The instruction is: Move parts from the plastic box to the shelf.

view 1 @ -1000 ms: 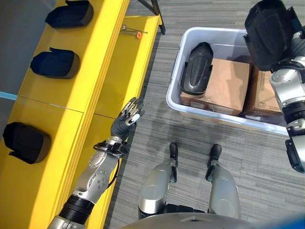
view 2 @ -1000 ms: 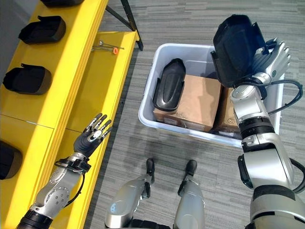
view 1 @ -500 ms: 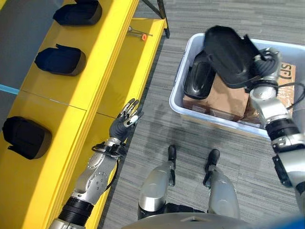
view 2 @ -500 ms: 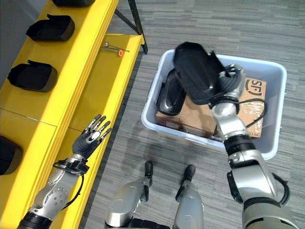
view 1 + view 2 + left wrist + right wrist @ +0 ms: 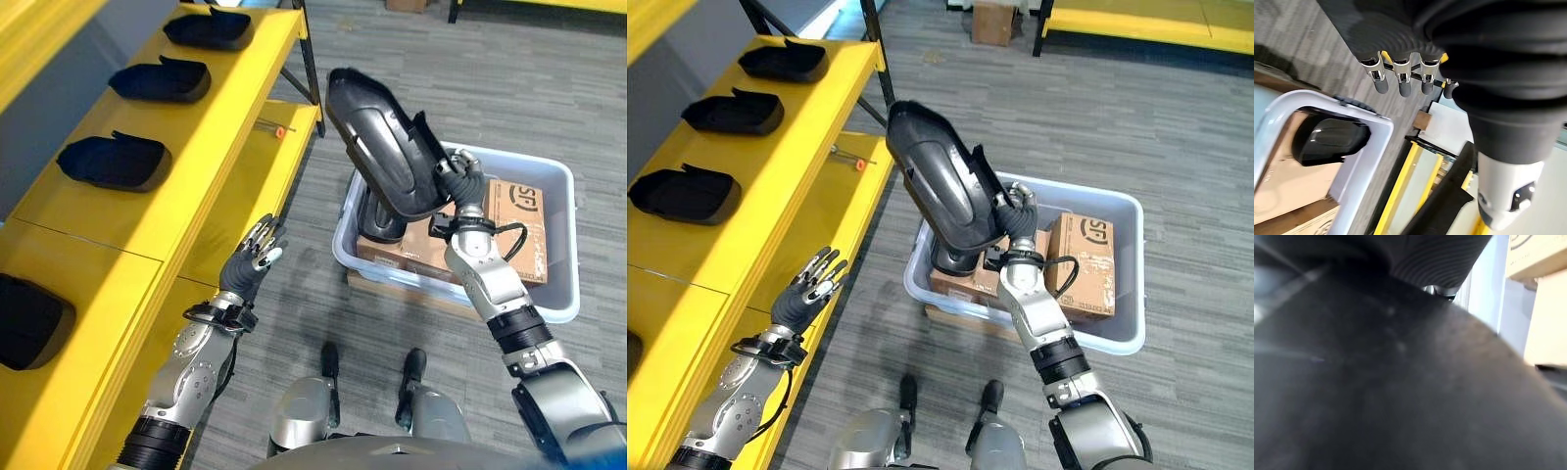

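Right hand (image 5: 1021, 217) holds a black moulded part (image 5: 942, 191) aloft, fingers curled round its lower edge. The part sits clear above the plastic box (image 5: 1125, 333), its long axis running from about 11 o'clock down to 5 o'clock, upper end tipped toward the shelf (image 5: 828, 125).

The shelf lies at roughly 9 to 10 o'clock from the held part. Four like parts sit in a row along a level below its top one, the nearest (image 5: 681, 193) at 9 o'clock.

A second black part (image 5: 382, 217) stands in the box beside cardboard cartons (image 5: 1083, 264).

Left hand (image 5: 252, 263) hovers near the shelf's lower edge, fingers spread and straight, holding nothing. It is the nearer hand to the shelf; the right has the load.

The cartons carry print; I leave it unread.

Judgement: the carry leftward is under way, placement not yet done.
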